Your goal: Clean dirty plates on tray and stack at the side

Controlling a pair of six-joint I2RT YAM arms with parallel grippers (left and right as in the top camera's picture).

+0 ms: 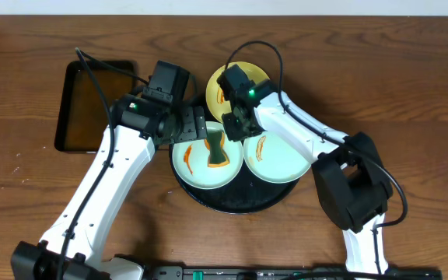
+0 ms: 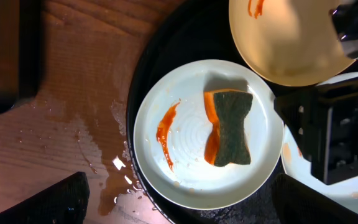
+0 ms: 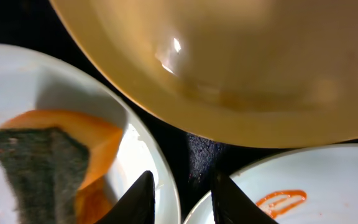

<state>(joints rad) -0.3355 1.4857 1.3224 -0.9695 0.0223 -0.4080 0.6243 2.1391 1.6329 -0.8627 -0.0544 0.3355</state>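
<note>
left gripper [image 2: 180, 200] spread wide – right gripper [image 3: 184, 193] slightly parted, empty; yellow plate [image 3: 229, 62] cut off, tray [image 1: 232, 204] mostly hidden.

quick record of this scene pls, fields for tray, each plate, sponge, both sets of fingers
tray: round, black, holds all three plates
yellow plate: far side of tray, orange sauce near its rim
left pale plate: sauce smear, sponge lying on it
sponge: green face up, orange underneath, not gripped
right pale plate: sauce squiggle
stacked at side: nothing yet
left gripper: fingers wide apart above left pale plate, empty
right gripper: fingers slightly apart over the gap between plates, empty
</note>
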